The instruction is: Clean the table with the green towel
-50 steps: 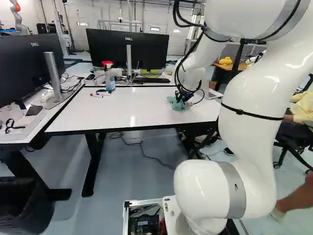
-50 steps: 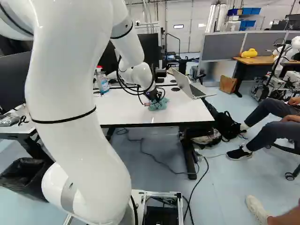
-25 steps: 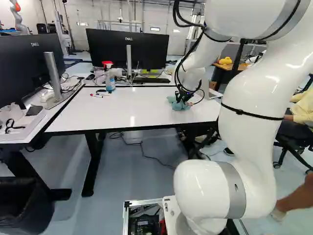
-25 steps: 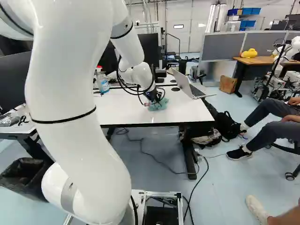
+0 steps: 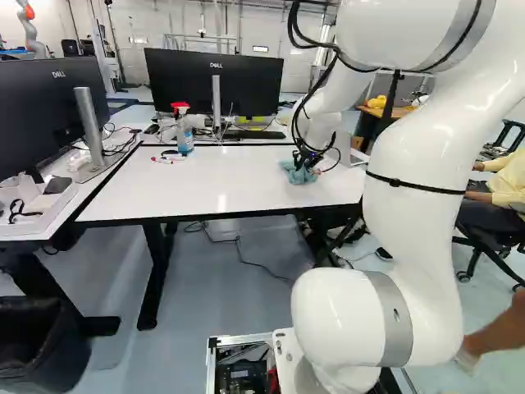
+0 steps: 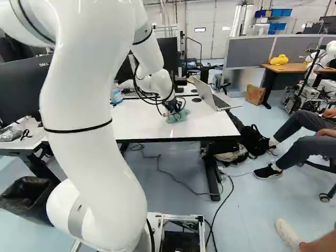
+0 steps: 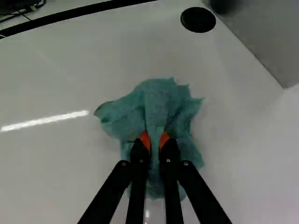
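Note:
Near the right end of the white table [image 5: 205, 185], the gripper [image 5: 308, 167] points down at the tabletop. It holds the crumpled green towel [image 5: 297, 174], which shows beside it in the right base view as well. Seen from the wrist, the gripper [image 7: 156, 142] is shut on the towel [image 7: 161, 105]: a fold is pinched between the orange pads, and the rest spreads ahead of and under the fingers over the tabletop.
An open laptop [image 6: 212, 97] stands at the table's right end. A spray bottle [image 5: 183, 130] and markers [image 5: 164, 159] lie toward the far left. Monitors [image 5: 215, 82] stand behind. A seated person is at the right; another robot [image 6: 328, 52] stands farther off.
The upper arm has swung slightly left in the left base view and right in the right base view. The gripper, still shut on the towel, has shifted only slightly. The base has not moved.

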